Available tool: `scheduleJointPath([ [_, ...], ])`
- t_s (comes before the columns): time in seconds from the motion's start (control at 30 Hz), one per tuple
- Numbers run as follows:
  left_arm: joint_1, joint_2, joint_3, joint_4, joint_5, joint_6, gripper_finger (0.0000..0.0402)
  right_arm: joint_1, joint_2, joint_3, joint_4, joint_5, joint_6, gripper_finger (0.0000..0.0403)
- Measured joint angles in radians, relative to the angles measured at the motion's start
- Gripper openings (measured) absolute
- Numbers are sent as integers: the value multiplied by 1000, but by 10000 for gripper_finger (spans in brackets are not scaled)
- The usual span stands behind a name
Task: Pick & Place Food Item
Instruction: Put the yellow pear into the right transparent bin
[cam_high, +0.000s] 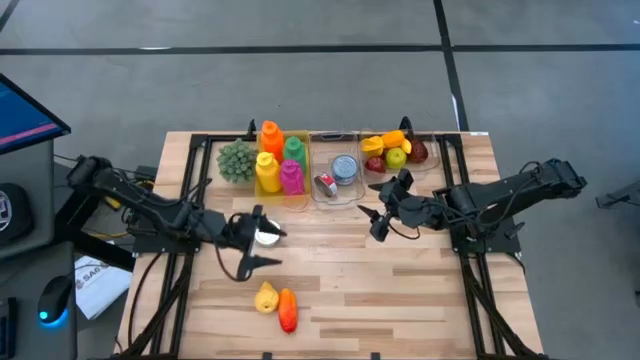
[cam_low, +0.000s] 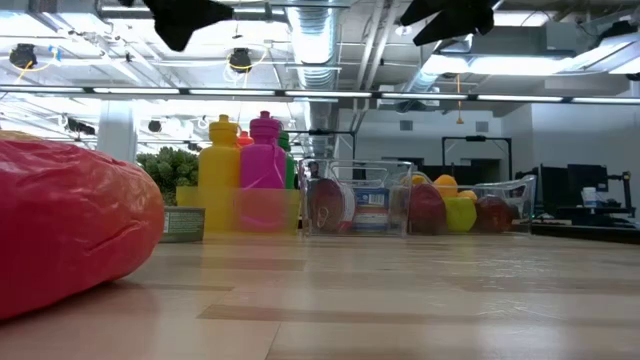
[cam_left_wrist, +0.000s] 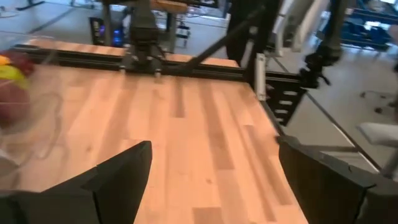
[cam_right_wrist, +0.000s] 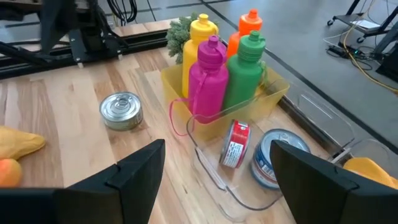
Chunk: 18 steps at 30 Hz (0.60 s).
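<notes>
Left arm nearest the loose food.
Left gripper (cam_high: 262, 247), fingers spread and empty, hovers just above-left of the yellow-and-orange food (cam_high: 276, 304) at lower centre; right gripper (cam_high: 385, 212) open, empty, farther.

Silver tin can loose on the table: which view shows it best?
Right wrist view: the silver tin can stands unobstructed on the wood beside the yellow bin. High view shows it half hidden under the left gripper. Left wrist misses it; low view unclear.
</notes>
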Motion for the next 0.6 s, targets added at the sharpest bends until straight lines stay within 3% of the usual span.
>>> scheduleJointPath([
  [0.17,-94,0,0,1,-4,0,341,0,0,0,20,0,25,286],
  [0.37,-193,10,0,-2,-85,1,341,2,0,0,43,0,71,286],
  [0.6,-291,104,-1,-144,-165,-47,341,2,0,0,47,0,124,286],
])
